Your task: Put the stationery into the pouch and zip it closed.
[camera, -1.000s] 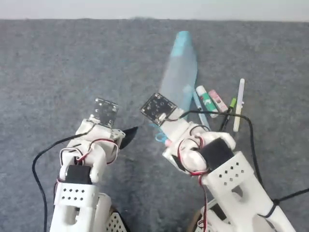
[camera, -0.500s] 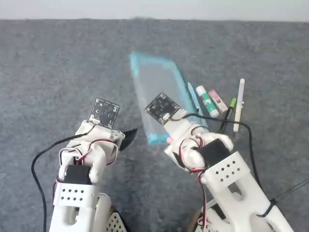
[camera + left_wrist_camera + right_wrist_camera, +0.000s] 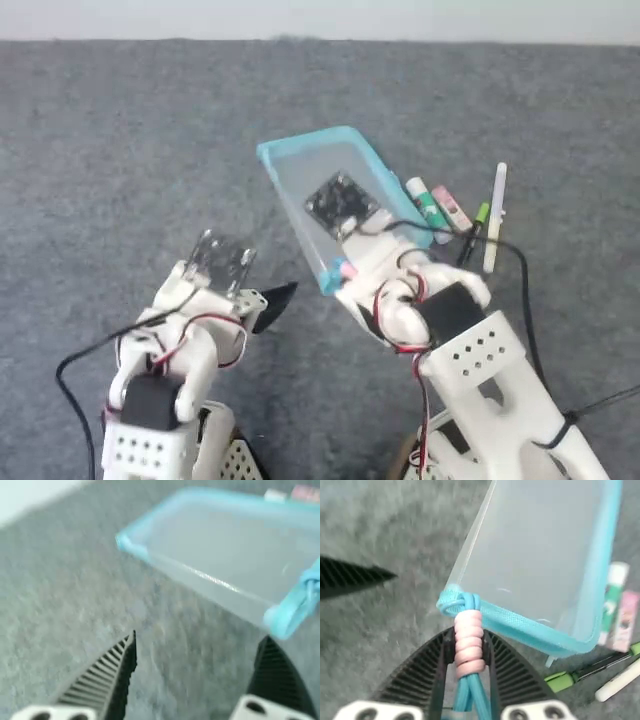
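While the pouch (image 3: 335, 195) sits just above the middle of the high view, clear-faced with a blue trim, the right tool (image 3: 468, 667) has hold of the pink pull (image 3: 469, 645) on the blue cord at the pouch's near corner. Its jaws are closed tight against the sides of the pull. The left tool (image 3: 199, 645) is wide open with nothing between its jaws. It hangs over the grey tabletop (image 3: 120, 130) in the lower left of the high view, close to the same pouch corner but apart from it. The stationery lies outside the pouch, to the right of it in the high view. A white and green glue stick (image 3: 427, 205) lies just beside the pouch's edge. Next to it is a pink piece (image 3: 452, 210), perhaps an eraser. Further right are a green-tipped marker (image 3: 480, 215) and a white pen (image 3: 496, 215).
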You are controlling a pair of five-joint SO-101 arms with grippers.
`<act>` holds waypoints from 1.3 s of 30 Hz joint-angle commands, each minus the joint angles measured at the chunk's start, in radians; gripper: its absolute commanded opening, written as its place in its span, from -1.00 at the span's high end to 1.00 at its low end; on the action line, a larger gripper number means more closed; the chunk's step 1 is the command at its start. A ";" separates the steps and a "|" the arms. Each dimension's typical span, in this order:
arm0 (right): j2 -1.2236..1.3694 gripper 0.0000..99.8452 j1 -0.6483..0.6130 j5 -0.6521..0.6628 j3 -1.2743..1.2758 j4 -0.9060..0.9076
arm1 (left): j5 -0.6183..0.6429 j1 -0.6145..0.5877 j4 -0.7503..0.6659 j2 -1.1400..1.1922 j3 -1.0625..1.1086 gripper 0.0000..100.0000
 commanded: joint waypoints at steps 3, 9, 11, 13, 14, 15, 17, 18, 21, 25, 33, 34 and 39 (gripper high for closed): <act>0.140 0.99 -0.091 -0.034 -0.201 0.062 | 0.005 0.028 -0.011 -0.077 0.018 0.29; 0.150 0.99 -0.114 -0.032 -0.203 0.062 | 0.005 0.028 -0.071 -0.077 0.056 0.29; 0.134 0.99 -0.116 -0.032 -0.203 0.065 | 0.005 0.028 -0.086 -0.077 0.070 0.29; 0.120 0.99 -0.116 -0.031 -0.204 0.077 | 0.005 0.040 -0.087 -0.077 0.076 0.29; 0.113 0.99 -0.116 -0.031 -0.206 0.079 | 0.006 0.060 -0.087 -0.075 0.081 0.29; 0.107 0.99 -0.117 -0.031 -0.204 0.079 | 0.008 0.081 -0.086 -0.075 0.087 0.29; 0.101 0.99 -0.117 -0.031 -0.203 0.081 | 0.021 0.117 -0.089 -0.075 0.099 0.29; 0.097 0.99 -0.117 -0.031 -0.203 0.082 | 0.028 0.126 -0.089 -0.075 0.101 0.29; 0.096 0.99 -0.124 -0.031 -0.212 0.104 | 0.029 0.129 -0.100 -0.075 0.108 0.29; 0.096 0.99 -0.162 -0.031 -0.230 0.127 | 0.032 0.126 -0.138 -0.075 0.137 0.29; 0.041 0.99 -0.165 0.002 -0.232 0.166 | 0.023 0.063 -0.175 -0.075 0.154 0.29; 0.022 0.99 -0.165 0.006 -0.232 0.170 | 0.012 0.058 -0.175 -0.075 0.156 0.30; -0.010 0.99 -0.165 0.021 -0.227 0.194 | 0.003 0.058 -0.175 -0.075 0.160 0.35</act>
